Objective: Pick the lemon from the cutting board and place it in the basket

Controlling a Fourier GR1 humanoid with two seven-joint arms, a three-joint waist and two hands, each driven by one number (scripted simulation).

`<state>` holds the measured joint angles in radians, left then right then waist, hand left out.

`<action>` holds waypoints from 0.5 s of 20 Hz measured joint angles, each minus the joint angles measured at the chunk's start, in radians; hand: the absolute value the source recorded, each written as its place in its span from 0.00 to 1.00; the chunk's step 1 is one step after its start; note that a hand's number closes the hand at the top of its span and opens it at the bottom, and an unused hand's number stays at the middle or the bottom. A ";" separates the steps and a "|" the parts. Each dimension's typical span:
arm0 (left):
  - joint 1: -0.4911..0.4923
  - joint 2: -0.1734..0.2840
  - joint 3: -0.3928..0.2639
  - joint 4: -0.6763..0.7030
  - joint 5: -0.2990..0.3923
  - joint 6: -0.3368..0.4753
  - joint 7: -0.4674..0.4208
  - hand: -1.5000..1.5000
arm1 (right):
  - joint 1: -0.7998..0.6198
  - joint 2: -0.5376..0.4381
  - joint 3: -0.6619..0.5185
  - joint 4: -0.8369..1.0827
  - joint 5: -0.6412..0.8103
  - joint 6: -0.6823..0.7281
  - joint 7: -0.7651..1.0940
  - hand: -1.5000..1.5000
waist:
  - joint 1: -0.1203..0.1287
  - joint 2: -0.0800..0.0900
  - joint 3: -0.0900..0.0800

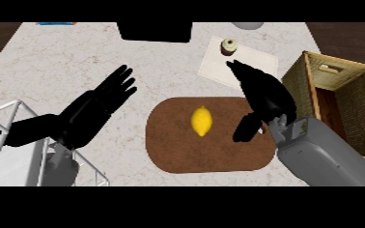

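**One lemon on the board, both hands released**

One yellow lemon (pixel 203 121) lies near the middle of the brown cutting board (pixel 178 149), touched by neither hand. The right hand (pixel 264 96) hangs over the board's right edge, just beside the lemon, fingers straight and thumb hanging down, grasping nothing. The left hand (pixel 96 107) shows at the left over the marble counter (pixel 64 63), fingers spread and relaxed. A woven basket (pixel 306 79) stands at the right edge. A small cupcake (pixel 229 45) sits on a pale mat (pixel 231 67) behind the board.
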<state>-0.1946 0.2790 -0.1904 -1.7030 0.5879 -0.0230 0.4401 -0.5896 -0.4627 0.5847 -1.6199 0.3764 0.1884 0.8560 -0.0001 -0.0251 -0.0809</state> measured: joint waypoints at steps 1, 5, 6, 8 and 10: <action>0.002 -0.006 0.032 -0.003 -0.008 -0.069 -0.010 0.50 | -0.002 0.006 -0.002 -0.009 -0.001 0.000 0.018 0.00 | 0.002 0.000 0.002; 0.011 -0.037 0.169 -0.021 -0.050 -0.275 -0.054 0.50 | -0.007 0.038 -0.008 -0.040 0.000 -0.013 0.076 0.00 | 0.010 0.005 0.008; 0.010 -0.047 0.206 -0.021 -0.055 -0.305 -0.065 0.50 | -0.007 0.045 -0.008 -0.045 0.003 -0.017 0.084 0.00 | 0.012 0.007 0.011; 0.007 -0.064 0.272 -0.018 -0.067 -0.355 -0.090 0.50 | -0.005 0.059 -0.005 -0.057 0.012 -0.024 0.100 0.00 | 0.012 0.009 0.016; 0.004 -0.078 0.322 -0.014 -0.075 -0.385 -0.111 0.50 | 0.005 0.070 -0.001 -0.062 0.025 -0.033 0.106 0.00 | 0.012 0.012 0.022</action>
<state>-0.1903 0.2009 0.1320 -1.7173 0.5124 -0.4078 0.3296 -0.5851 -0.3931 0.5837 -1.6816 0.4013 0.1551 0.9617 0.0114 -0.0127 -0.0589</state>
